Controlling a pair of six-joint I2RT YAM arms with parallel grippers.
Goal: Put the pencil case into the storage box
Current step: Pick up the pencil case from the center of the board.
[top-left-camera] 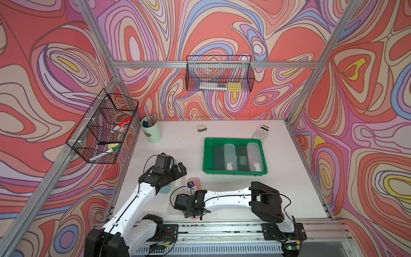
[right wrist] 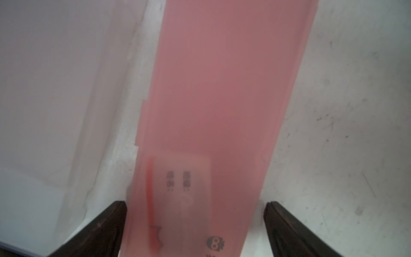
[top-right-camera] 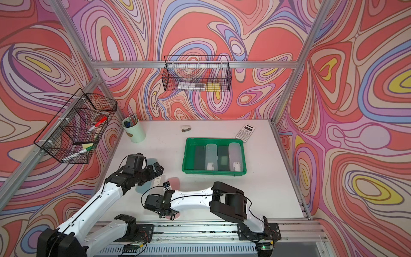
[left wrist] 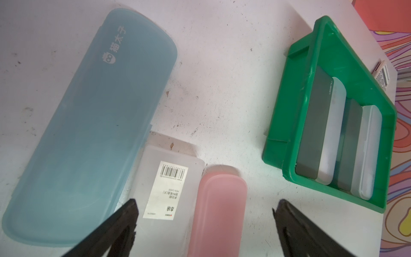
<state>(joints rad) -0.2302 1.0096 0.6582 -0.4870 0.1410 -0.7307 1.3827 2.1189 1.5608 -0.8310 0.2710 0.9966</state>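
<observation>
The right claw (right wrist: 195, 203) stands spread wide and holds nothing. One finger is on each long side of the translucent pink plastic pencil case (right wrist: 222, 89), close to the end that carries a small printed label.

The pencil case lies flat on the white table (top-left-camera: 289, 189) near the front edge, outside the box and well apart from it.

Step in hand, as judged: closing on the case for the lift.

- The grip sits near one end, so a long case taken there is likely to droop. Moving toward the middle before closing would carry it level.
- A frosted clear plastic case (left wrist: 169, 200) with a barcode label lies just beside the pink one. The finger on that side has only a narrow gap, so it should go straight down and not catch the neighbour.
- The lid is smooth and rounded; the pads should seat low on the side walls, square across the width.

A translucent blue plastic case (left wrist: 89, 133) lies just beyond the frosted one. The left claw (left wrist: 206, 201) hovers above this group, also open and empty.

Farther back is the bright green plastic storage box (top-left-camera: 233, 172). Four cases (top-left-camera: 230, 156) already lie abreast in it — two dark, two frosted. Little bare floor appears to remain, so the pink case may have to rest on top, laid down parallel to them.

At the far edge are a white calculator (top-left-camera: 262, 132) and a pale green cup of pens (top-left-camera: 152, 133). Black wire baskets (top-left-camera: 219, 74) hang on the walls and play no part.
</observation>
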